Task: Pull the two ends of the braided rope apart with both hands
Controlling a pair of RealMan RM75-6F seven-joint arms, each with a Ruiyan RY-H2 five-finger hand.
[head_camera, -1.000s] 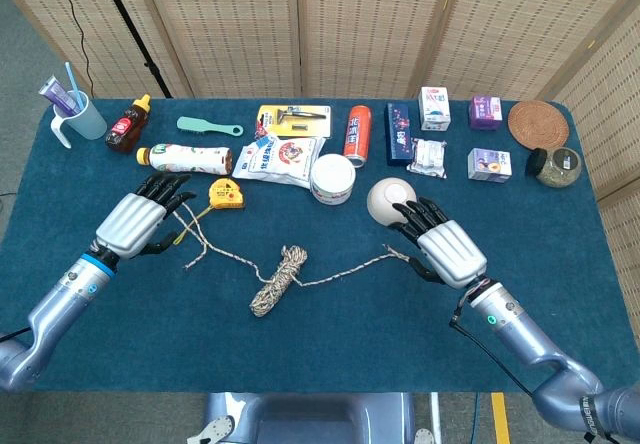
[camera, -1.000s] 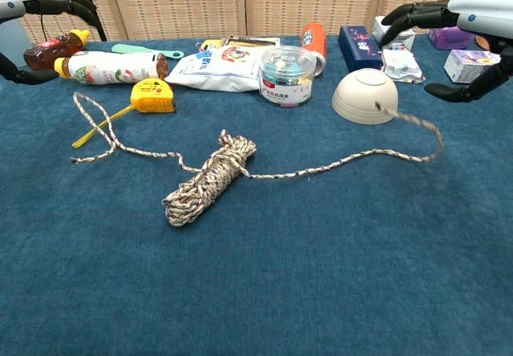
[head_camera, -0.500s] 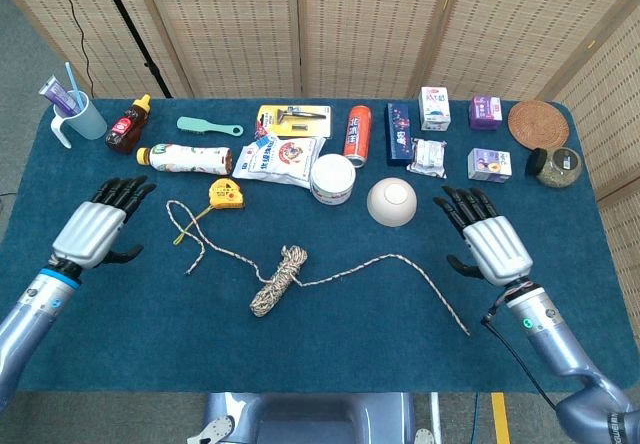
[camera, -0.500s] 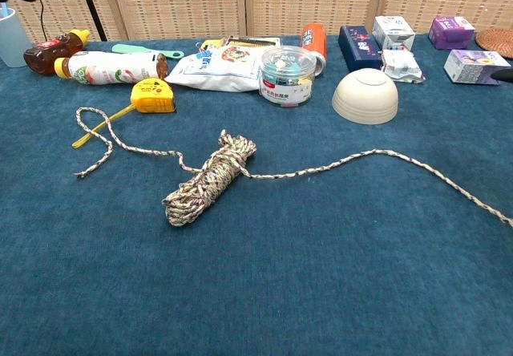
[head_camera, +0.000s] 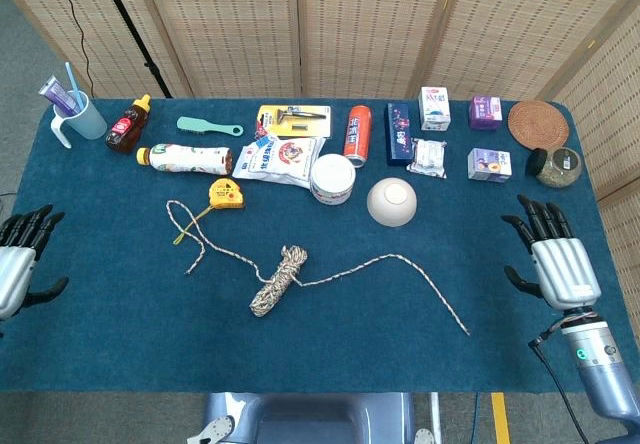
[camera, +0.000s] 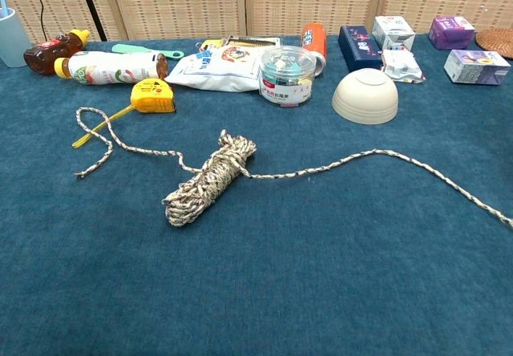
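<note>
Head view showed me the braided rope [head_camera: 279, 278] lying loose on the blue desk [head_camera: 330, 349], with neither hand on it. Its bundled middle sat near the centre. One tail ran leftward to a small loop [head_camera: 183, 226] beside the yellow tape measure [head_camera: 226, 193], and the other tail ran rightward past the white bowl [head_camera: 392, 202] and ended free on the cloth [head_camera: 462, 330]. My left hand [head_camera: 18, 261] was at the far left edge of the desk, fingers apart and holding nothing. My right hand [head_camera: 557, 259] was at the far right edge, likewise spread and empty, well apart from the rope's right end. Neither hand appeared in the chest view, which showed only the rope and the row of clutter behind it: the round lidded tub [camera: 287, 74], the snack bag [camera: 222, 61] and the lying bottle [camera: 110, 66].

I judged the pull not to be under way, since both ends lay slack and the coil was not drawn out. Whether this was a rest before a grasp or after a release, I could not say from this alone. Any next move would call for bringing each hand inward to its own tail, pinching the left end at the loop without catching the tape measure's yellow strap [head_camera: 190, 225], and pinching the right end clear of the bowl, then drawing outward.
</note>
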